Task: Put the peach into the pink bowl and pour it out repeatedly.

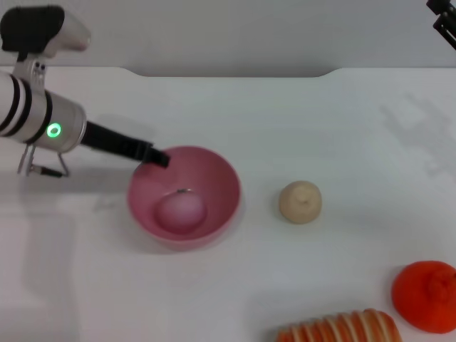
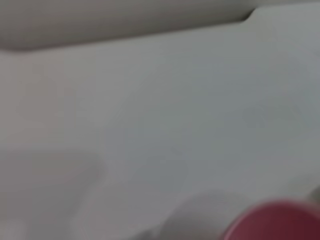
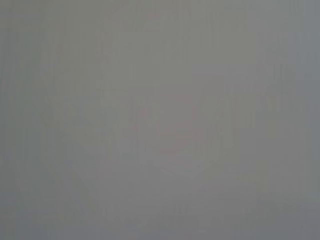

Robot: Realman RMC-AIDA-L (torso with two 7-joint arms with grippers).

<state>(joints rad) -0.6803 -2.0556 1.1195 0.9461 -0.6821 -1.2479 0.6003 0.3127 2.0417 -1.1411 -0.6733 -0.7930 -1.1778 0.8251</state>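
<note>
The left gripper (image 1: 158,157) reaches in from the left in the head view, and its dark tip is at the far-left rim of the pink bowl (image 1: 221,178); whether the fingers are open or closed on the rim I cannot tell, because they look like one dark shape. The peach (image 1: 181,212) lies at the bottom of the bowl. The left wrist view shows only a blurred part of the bowl (image 2: 275,222) and the white table (image 2: 175,100), no fingers and no peach. The right wrist view is a plain grey field. The right gripper (image 1: 443,20) is cut off at the top right corner of the head view, far from the bowl. Right of the bowl stands a beige bun (image 1: 299,201); an orange tangerine (image 1: 426,296) and a striped bread (image 1: 340,329) lie at the near right edge
</note>
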